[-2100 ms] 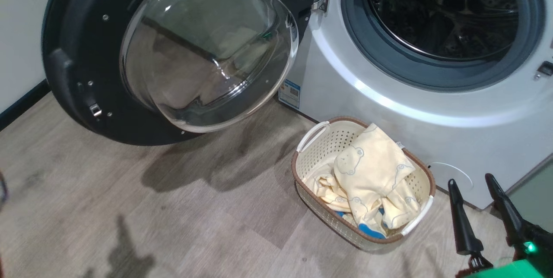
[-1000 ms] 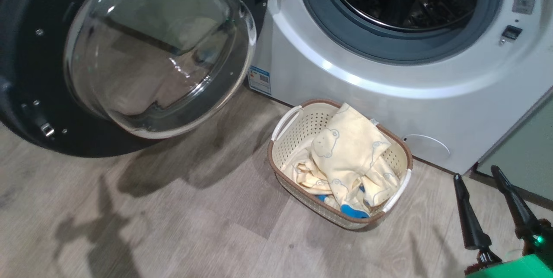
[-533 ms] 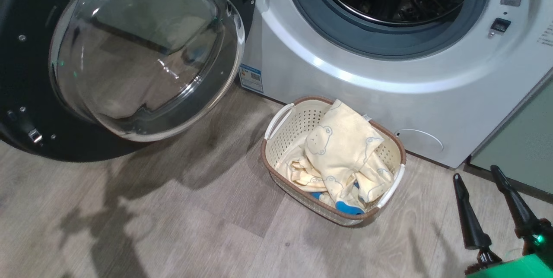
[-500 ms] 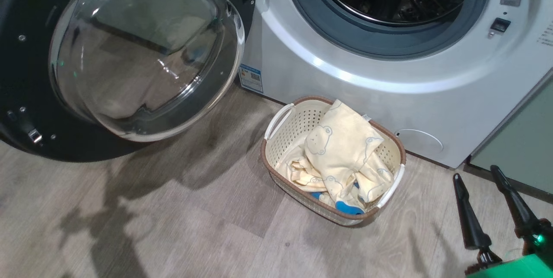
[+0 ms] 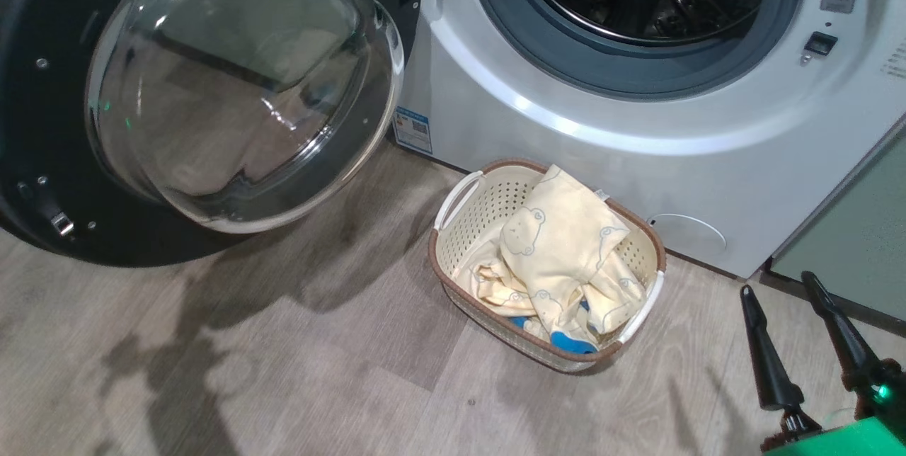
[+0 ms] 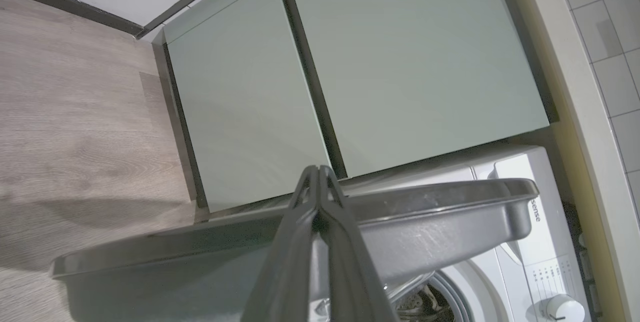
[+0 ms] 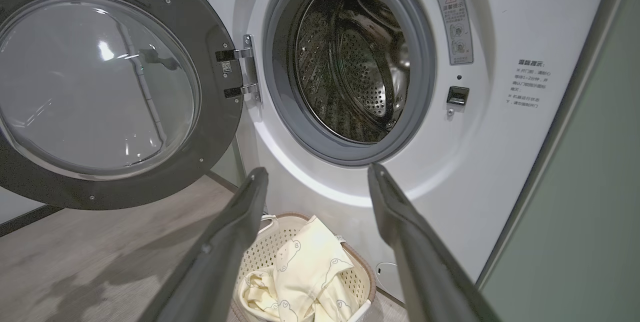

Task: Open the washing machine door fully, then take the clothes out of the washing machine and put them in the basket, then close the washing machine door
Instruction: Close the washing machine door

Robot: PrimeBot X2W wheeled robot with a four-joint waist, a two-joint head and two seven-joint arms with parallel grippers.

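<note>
The washing machine door (image 5: 241, 88) stands swung wide to the left, its glass bowl facing the room. The white washing machine (image 5: 538, 151) shows a dark, bare steel drum (image 7: 350, 62). On the floor in front sits the basket (image 5: 481, 208), with the pale-yellow clothes (image 5: 559, 251) heaped inside and a blue piece at the bottom. My right gripper (image 5: 776, 285) hovers open and empty, low and to the right of the basket. In the left wrist view my left gripper (image 6: 316, 172) is shut and empty, its fingers crossing the door's dark rim (image 6: 440, 217).
Pale green cabinets (image 6: 400, 62) stand beside the washer, one edge near my right gripper (image 5: 849, 243). Wood-look floor (image 5: 283, 371) spreads in front of the door and basket. A white wall with a dark skirting runs behind the door.
The head camera has shifted, sliding the whole scene a little left and up since a second ago. Door, basket, clothes and right gripper keep their places.
</note>
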